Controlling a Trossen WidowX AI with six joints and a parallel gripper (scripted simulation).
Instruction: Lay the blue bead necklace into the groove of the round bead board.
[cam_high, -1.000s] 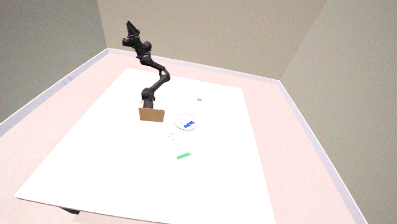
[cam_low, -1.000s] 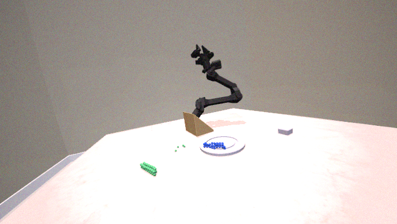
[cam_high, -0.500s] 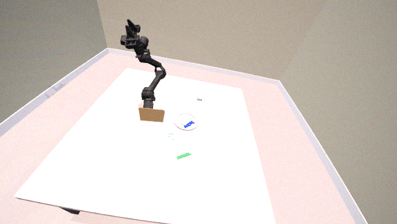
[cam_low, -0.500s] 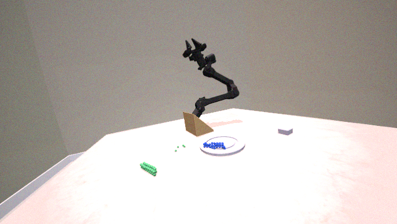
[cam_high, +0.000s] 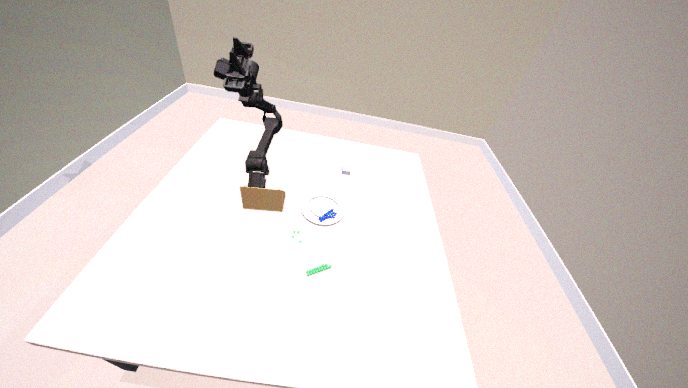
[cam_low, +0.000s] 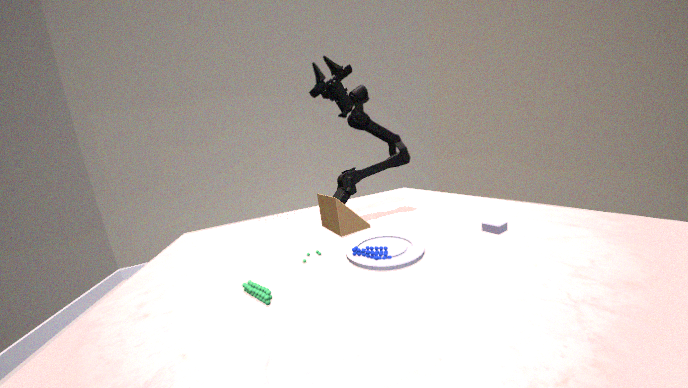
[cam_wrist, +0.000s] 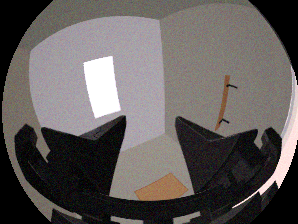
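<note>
Looking from the top view, I see my arm (cam_high: 264, 142) raised high over the far-left part of the table, gripper (cam_high: 242, 49) up in the air, well apart from everything. The blue bead necklace (cam_high: 327, 215) lies bunched on the round bead board (cam_high: 311, 216), near the table's middle, heaped on the flat centre rather than strung round the rim as far as I can tell. A tan wedge block (cam_high: 262, 198) stands at the arm's foot, just left of the board. A green bead strand (cam_high: 318, 270) lies toward the near edge, a few loose green beads (cam_high: 296, 236) between it and the wedge. Small grey block (cam_high: 345, 172) toward the far edge.

Exterior view: gripper (cam_low: 330, 67) points upward, fingers partly spread, nothing between them. Necklace (cam_low: 371, 252) piled on the board's (cam_low: 410, 257) left half. Green strand (cam_low: 258, 292) toward the left edge, grey block (cam_low: 494, 227) toward the right.

Wrist view: both fingers stand apart with only room walls between them, pinching nothing.
</note>
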